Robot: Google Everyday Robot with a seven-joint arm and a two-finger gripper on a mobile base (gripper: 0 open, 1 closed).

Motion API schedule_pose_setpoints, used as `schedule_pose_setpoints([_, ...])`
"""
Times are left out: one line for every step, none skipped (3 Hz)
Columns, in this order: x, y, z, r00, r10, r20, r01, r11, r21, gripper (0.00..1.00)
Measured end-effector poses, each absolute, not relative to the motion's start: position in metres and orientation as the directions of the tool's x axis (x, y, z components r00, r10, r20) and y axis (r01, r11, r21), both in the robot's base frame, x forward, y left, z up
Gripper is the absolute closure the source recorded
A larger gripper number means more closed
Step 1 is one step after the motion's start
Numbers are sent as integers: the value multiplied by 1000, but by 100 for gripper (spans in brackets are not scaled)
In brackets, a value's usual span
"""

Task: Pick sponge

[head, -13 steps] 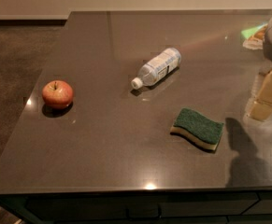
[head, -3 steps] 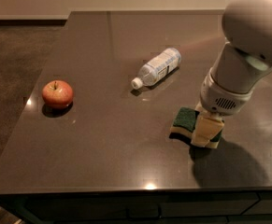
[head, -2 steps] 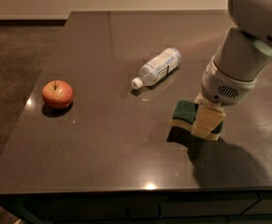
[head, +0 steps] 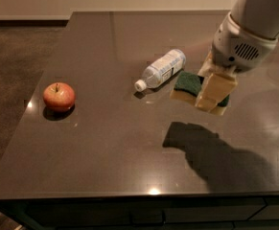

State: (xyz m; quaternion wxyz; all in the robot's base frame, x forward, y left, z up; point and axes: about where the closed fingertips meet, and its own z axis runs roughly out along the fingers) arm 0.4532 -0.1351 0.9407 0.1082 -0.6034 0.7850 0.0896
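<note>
Nearest, a dark shadow (head: 191, 135) on the table (head: 105, 152) under the gripper (head: 213, 92), then fingers clamped on the sponge (head: 189, 82), held clear of the table, an apple (head: 59, 96) well to the left, a bottle (head: 160, 68) just beyond-left.

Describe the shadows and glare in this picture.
Camera view: the sponge, held in the gripper at right, throws a dark shadow on the table, separate from it; a small glare spot lies near the front edge, another beside the apple.
</note>
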Motion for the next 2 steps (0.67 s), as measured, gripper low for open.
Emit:
schedule_pose_setpoints([464,-129,972,-212,-923,-322,-974,226,-6,100])
schedule_pose_setpoints([471,-126,979,-207,-917,-342,-972,233,-37,100])
